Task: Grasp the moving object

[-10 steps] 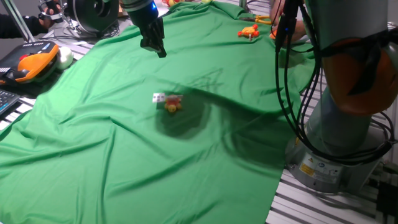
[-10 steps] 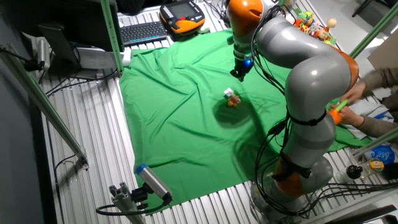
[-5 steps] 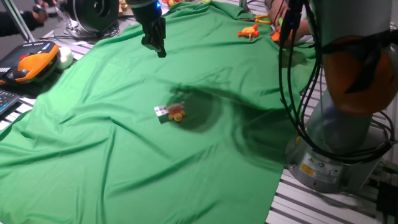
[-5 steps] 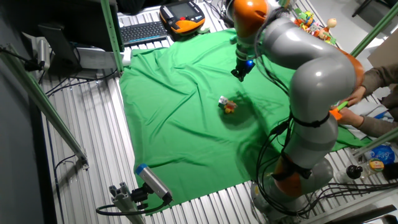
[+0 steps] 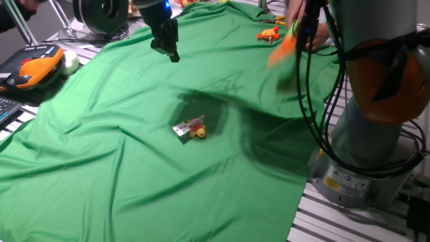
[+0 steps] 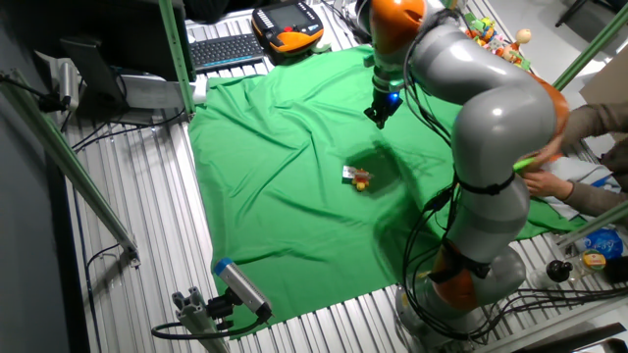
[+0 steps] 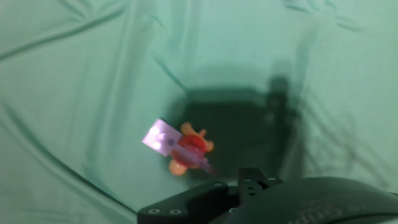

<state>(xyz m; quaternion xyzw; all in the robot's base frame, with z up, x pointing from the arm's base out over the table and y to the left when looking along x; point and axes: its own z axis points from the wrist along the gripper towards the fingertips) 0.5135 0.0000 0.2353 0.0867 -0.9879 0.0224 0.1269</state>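
Observation:
The moving object (image 5: 190, 129) is a tiny whitish-silver toy with red and yellow-orange bits, lying on the green cloth (image 5: 101, 175) near its middle. The other fixed view shows the moving object (image 6: 357, 177) below and left of the arm's hand. My gripper (image 5: 168, 51) hangs above the cloth toward its far side, well apart from the toy, with nothing in it. Its dark fingers look close together, but their gap does not show. From the hand view, the moving object (image 7: 180, 147) sits left of centre, beside the hand's dark shadow.
Orange-red toys (image 5: 269, 33) lie near the cloth's far edge. A blurred orange scoop (image 5: 283, 48) is held by a person's hand there. The robot base (image 5: 369, 154) stands at the right. A teach pendant (image 5: 30, 67) and a keyboard (image 6: 228, 49) lie beyond the cloth.
The toy has slid across the cloth toward the near edge and turned a little. The gripper has stayed almost in place. The orange scoop swung at the far right.

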